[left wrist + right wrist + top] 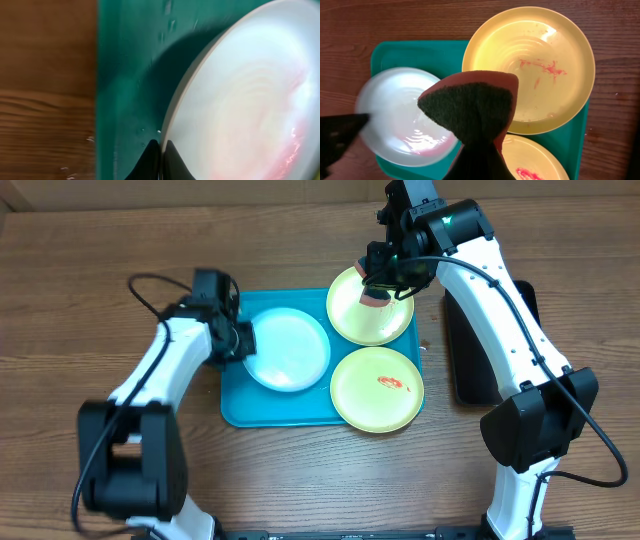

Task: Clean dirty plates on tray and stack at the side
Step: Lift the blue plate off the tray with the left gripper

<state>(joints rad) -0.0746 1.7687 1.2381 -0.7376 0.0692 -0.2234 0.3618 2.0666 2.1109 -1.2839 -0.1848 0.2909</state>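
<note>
Pinching the light blue plate (287, 350) by its left rim on the tray (240, 412), the left fingers (242, 340) are sitting nearly shut. The right fingers (479, 164) are clamping a sponge (470, 107) above the rear yellow plate (370, 310). The plates are looking light, stiff and slick, so a rim pinch is probably suiting them best. The right wrist view is clearly showing the rear yellow plate's red smears; overhead, the sponge is hiding part of them.

Glossy plastic plates (288, 348), wood-grain table (80, 260)

Left arm (165, 360) and right arm (480, 250): white links with black joint housings. Black cables (520, 330) run alongside. A green light (447, 220) glows on the right arm.
</note>
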